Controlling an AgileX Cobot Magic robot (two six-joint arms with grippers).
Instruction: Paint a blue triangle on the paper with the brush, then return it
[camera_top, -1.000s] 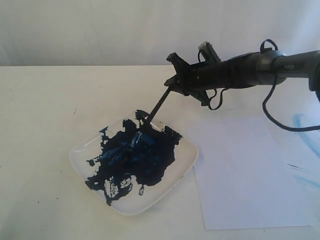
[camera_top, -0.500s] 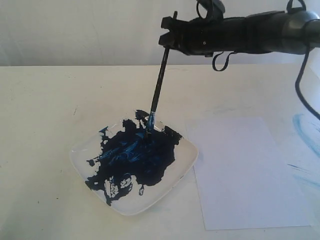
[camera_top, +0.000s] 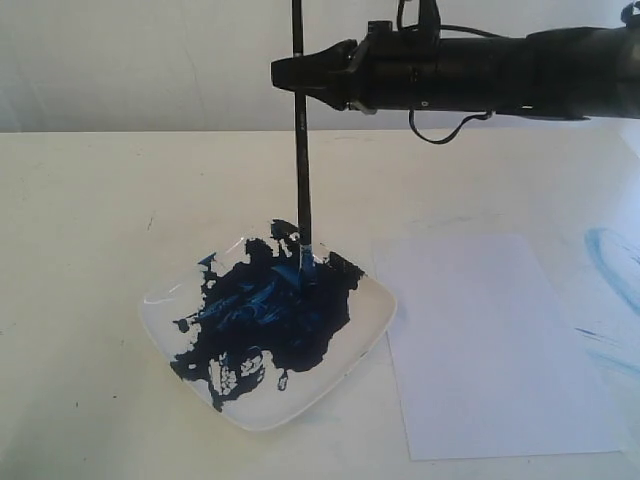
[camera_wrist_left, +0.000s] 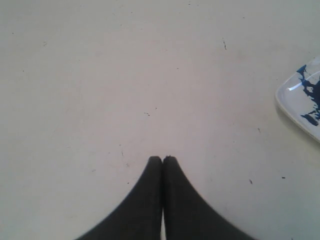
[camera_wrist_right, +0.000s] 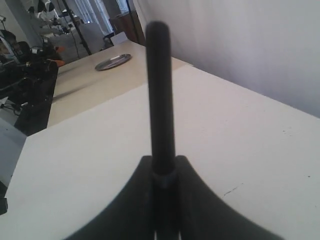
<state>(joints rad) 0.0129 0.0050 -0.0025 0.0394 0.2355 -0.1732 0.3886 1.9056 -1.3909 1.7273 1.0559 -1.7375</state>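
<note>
The thin black brush (camera_top: 300, 150) stands nearly upright, its blue-stained tip touching the dark paint at the far edge of the white square plate (camera_top: 370, 330). My right gripper (camera_top: 290, 72) reaches in from the right, high above the table, and is shut on the brush's upper handle; the handle (camera_wrist_right: 160, 90) sticks out between its fingers in the right wrist view. The white paper (camera_top: 495, 345) lies flat to the right of the plate, bare, with no blue triangle on it. My left gripper (camera_wrist_left: 162, 159) is shut on nothing, well above bare table, with a corner of the plate (camera_wrist_left: 295, 100) beside it.
Faint light-blue smears (camera_top: 610, 260) mark the table past the paper's right edge. A wall rises behind the table. A round metal plate (camera_wrist_right: 113, 62) lies far off on another table, with dark equipment beyond.
The right arm has risen and swung left, tilting the brush from a slant to nearly upright. The brush tip has stayed in the paint on the plate.
</note>
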